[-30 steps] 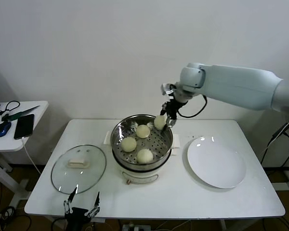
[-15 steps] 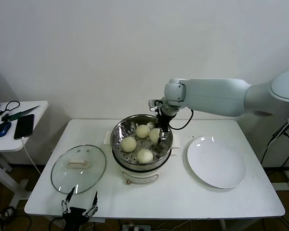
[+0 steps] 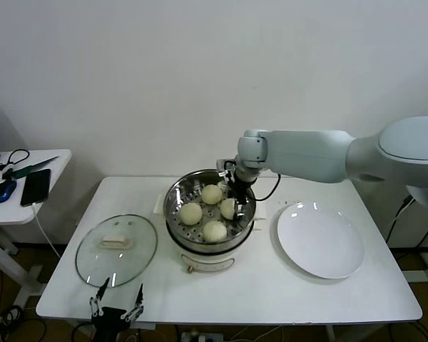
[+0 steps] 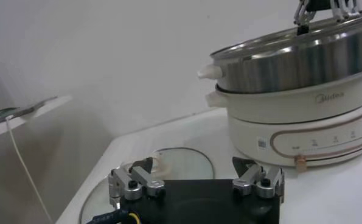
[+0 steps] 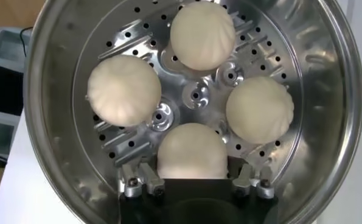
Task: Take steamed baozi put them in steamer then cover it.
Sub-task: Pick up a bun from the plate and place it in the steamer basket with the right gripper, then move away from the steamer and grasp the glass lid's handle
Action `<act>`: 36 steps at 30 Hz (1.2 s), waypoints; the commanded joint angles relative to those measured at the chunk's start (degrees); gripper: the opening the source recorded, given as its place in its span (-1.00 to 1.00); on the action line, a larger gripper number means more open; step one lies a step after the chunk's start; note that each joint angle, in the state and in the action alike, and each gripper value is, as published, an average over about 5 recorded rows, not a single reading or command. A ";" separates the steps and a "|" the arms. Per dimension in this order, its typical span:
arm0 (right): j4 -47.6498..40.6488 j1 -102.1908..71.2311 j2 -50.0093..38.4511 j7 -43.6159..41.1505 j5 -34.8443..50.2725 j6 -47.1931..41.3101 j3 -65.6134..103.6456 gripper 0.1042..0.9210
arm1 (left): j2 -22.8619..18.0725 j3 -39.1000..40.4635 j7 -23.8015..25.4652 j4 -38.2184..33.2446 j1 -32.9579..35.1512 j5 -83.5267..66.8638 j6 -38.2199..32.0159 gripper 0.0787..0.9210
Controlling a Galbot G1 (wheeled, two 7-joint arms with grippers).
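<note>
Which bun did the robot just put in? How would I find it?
Look at the shiny steamer in the middle of the white table. Four buns sit inside. The one you want is on the side nearest the white plate, and it alone sits between the right gripper's open jaws.

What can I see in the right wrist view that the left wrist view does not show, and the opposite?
Only the right wrist view shows the four round cream-white dough buns on the perforated steel floor, with the right gripper open around the nearest one.

Only the left wrist view shows the steamer's cream-white electric pot base, the round clear glass lid lying flat on the white table, and the open left gripper low beside it.

Both show the round shiny steel steamer basket.
</note>
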 commanded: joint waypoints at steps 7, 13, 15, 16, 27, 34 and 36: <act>0.00 0.78 -2.39 -3.43 -0.44 0.99 4.07 0.76 | 0.07 -0.06 -0.07 -0.13 0.20 -0.06 -0.04 0.77; 1.52 3.80 -8.24 -6.02 0.69 3.21 7.11 0.76 | 0.14 -0.27 -0.12 -0.32 0.34 -0.09 -0.08 0.77; 2.52 4.44 -11.55 -5.01 1.32 5.24 8.67 0.76 | 0.19 -0.38 -0.17 -0.33 0.34 -0.11 -0.10 0.77; 3.08 4.53 -13.34 -4.27 1.20 6.95 9.51 0.76 | 0.20 -0.46 -0.21 -0.33 0.31 -0.14 -0.11 0.77; 14.55 -11.01 -35.32 18.00 3.09 21.17 28.81 0.76 | -0.96 -0.72 -1.53 -0.22 -0.50 0.28 -0.02 0.77; 16.87 -36.09 -41.80 29.15 2.69 27.49 53.98 0.76 | -1.69 -1.63 -1.51 -1.52 -0.65 1.68 -0.26 0.77; 17.16 -42.16 -42.45 30.57 2.52 28.80 60.03 0.76 | -1.81 -1.85 -1.48 -1.77 -0.73 2.49 -0.12 0.77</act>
